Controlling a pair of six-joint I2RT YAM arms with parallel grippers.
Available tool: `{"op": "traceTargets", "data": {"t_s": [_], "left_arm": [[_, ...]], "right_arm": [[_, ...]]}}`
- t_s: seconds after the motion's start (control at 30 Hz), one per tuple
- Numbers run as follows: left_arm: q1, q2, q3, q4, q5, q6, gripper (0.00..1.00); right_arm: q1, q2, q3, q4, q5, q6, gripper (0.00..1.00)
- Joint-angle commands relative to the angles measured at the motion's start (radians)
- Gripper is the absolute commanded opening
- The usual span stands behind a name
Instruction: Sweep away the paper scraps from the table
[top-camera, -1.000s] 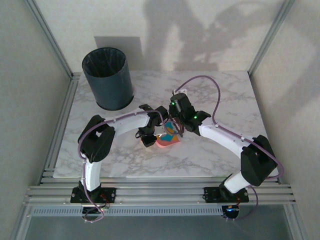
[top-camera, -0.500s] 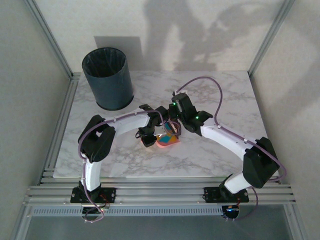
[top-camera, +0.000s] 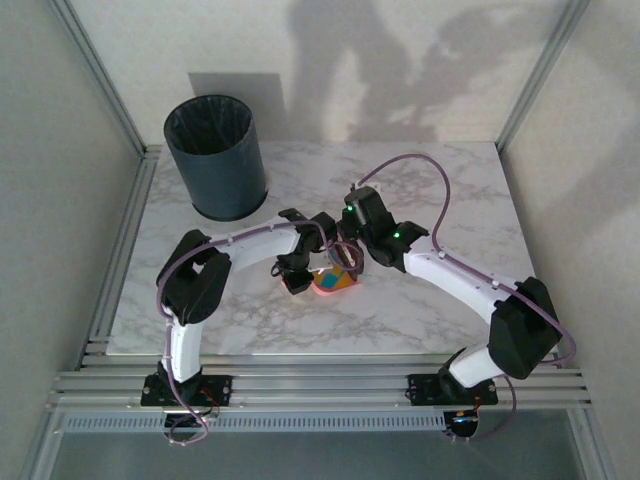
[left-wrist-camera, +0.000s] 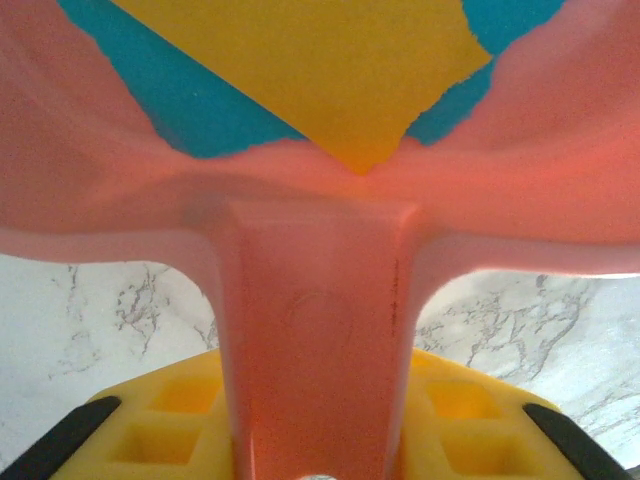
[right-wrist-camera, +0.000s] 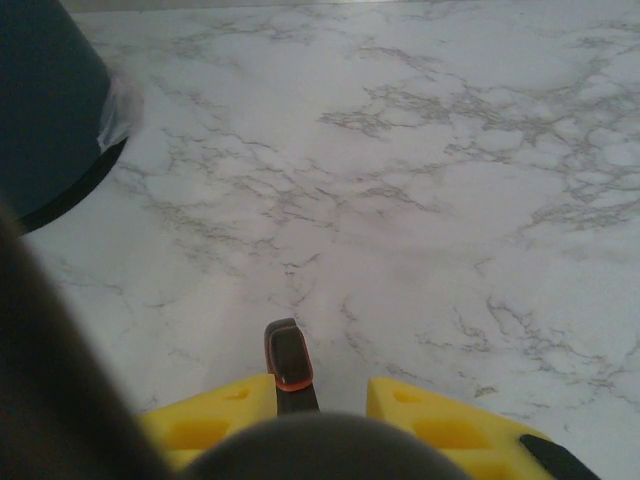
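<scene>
The paper scraps (top-camera: 337, 270) lie in the pink dustpan (top-camera: 330, 288), just ahead of the left claw (top-camera: 297, 278) and beside the right claw (top-camera: 350, 258), which hangs over the pan's far side. The pan sits about midway between the desk's (top-camera: 450, 180) left and right edges, somewhat nearer the near edge than the far one.

From the left wrist, the left claw (left-wrist-camera: 315, 420) is pressed together on the dustpan's flat pink handle, a yellow finger (left-wrist-camera: 160, 425) on each side of it. The right claw (right-wrist-camera: 320, 392) is pinching a narrow dark tool (right-wrist-camera: 288, 368) with an orange rim, which stands up between its yellow fingers above bare marble.

Counted: one dustpan, one dark round bin (top-camera: 215, 160) with a black liner at the far left corner of the desk, and two arms. Of the scraps, the left wrist view shows one large yellow piece (left-wrist-camera: 290, 70) lying over teal paper (left-wrist-camera: 190, 115). The teal shows on both sides of it, and whether that is one sheet or two cannot be told. From above they are too small to count.

The scraps are flat and angular with torn edges, in saturated orange-yellow and teal-blue, resting against the pan's curved back wall
</scene>
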Motion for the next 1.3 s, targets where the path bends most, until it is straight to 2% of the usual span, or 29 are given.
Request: {"op": "traceTargets", "data": {"t_s": [0.0,0.33,0.5,0.73,1.27], "left_arm": [[0.008,0.017,0.016,-0.037,-0.017,0.0,0.04],[0.008,0.019,0.017,-0.034,-0.019,-0.001,0.04],[0.009,0.013,0.017,-0.022,-0.027,-0.003,0.04],[0.013,-0.006,0.015,0.002,-0.036,-0.012,0.03],[0.084,-0.028,0.073,0.009,-0.022,-0.065,0.03]], "right_arm": [[0.01,-0.037,0.023,-0.056,0.048,0.036,0.0],[-0.009,-0.079,-0.007,-0.043,0.016,0.078,0.0],[-0.083,-0.132,-0.062,-0.004,-0.085,0.118,0.0],[-0.191,-0.226,-0.13,-0.003,-0.158,0.138,0.0],[-0.371,-0.358,-0.225,-0.075,-0.204,0.134,0.0]]}}
